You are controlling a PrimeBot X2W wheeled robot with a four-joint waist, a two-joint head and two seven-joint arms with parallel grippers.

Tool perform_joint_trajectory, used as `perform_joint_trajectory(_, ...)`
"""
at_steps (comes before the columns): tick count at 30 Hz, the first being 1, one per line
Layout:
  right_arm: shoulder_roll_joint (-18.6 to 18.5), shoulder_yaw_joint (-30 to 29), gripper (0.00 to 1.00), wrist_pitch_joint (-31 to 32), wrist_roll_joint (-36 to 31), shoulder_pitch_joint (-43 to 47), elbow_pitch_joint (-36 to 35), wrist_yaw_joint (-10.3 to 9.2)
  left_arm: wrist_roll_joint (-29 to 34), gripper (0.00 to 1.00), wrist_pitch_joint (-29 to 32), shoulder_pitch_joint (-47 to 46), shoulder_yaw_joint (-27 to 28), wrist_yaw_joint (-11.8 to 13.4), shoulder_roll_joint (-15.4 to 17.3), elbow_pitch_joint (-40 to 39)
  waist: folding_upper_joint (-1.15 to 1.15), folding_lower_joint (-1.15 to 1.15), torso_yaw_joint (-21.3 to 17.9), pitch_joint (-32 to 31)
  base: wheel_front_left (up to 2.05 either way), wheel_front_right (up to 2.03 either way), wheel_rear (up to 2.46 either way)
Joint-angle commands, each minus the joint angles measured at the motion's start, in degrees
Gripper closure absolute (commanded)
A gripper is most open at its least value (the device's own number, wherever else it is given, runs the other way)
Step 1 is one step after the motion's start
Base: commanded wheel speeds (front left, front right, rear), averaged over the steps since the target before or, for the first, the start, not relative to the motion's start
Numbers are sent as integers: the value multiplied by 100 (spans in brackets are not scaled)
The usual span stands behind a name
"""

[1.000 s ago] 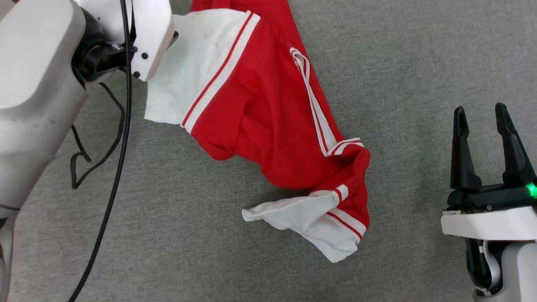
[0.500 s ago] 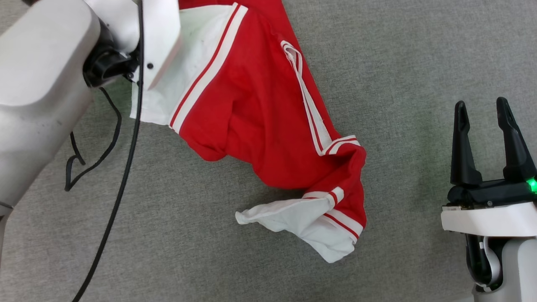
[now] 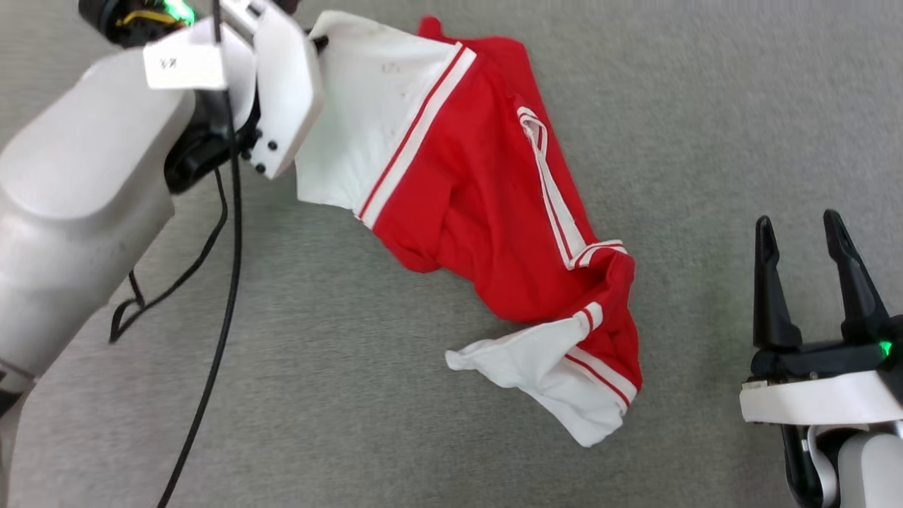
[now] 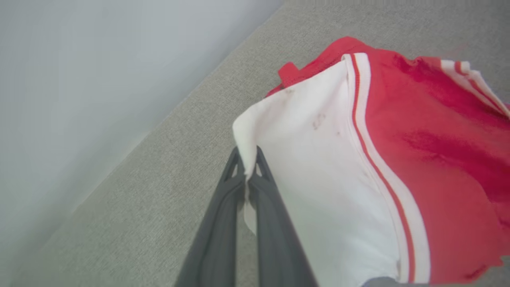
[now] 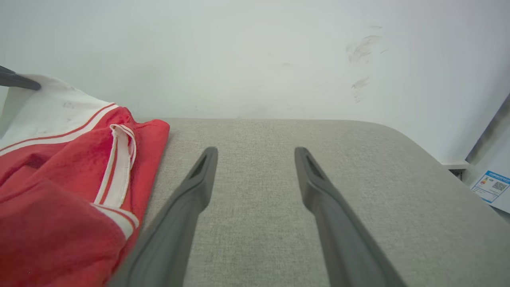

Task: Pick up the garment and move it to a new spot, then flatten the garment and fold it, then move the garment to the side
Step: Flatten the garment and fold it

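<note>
1. Two dark fingers of the left gripper point(image 4: 247, 158) are clamped on a white sleeve point(image 4: 318, 179) edge. The rest of the red jersey point(image 3: 487, 212) lies crumpled on grey upholstery point(image 3: 705, 106).
2. Right gripper point(image 3: 797, 220) is spread wide, empty, beside the jersey.
3. Risk: the thin pinch may slip under the dragging cloth.

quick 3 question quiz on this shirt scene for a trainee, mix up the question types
1. True or false: the right gripper is shut on the garment.
2. Which part of the garment does the left gripper pinch? A) red body B) white sleeve C) striped collar
3. Short answer: what colour is the surface under the garment?

Key: 1 false, the right gripper is open and apart from the garment; 2 B; 3 grey.
</note>
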Motion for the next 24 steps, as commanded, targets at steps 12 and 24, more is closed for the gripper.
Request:
perform_joint_trajectory(12,7,-106,0,-11,-175,454,103,-6,-290,100,-1139,1553,167,440,1030,-723,0,1,1061,-1008,0,0,0)
perform_joint_trajectory(24,7,-104,0,-11,-211,661,176,-6,-911,100,-2193,3665,199,1279,1776,-1180,0,1,1352,-1284,0,0,0)
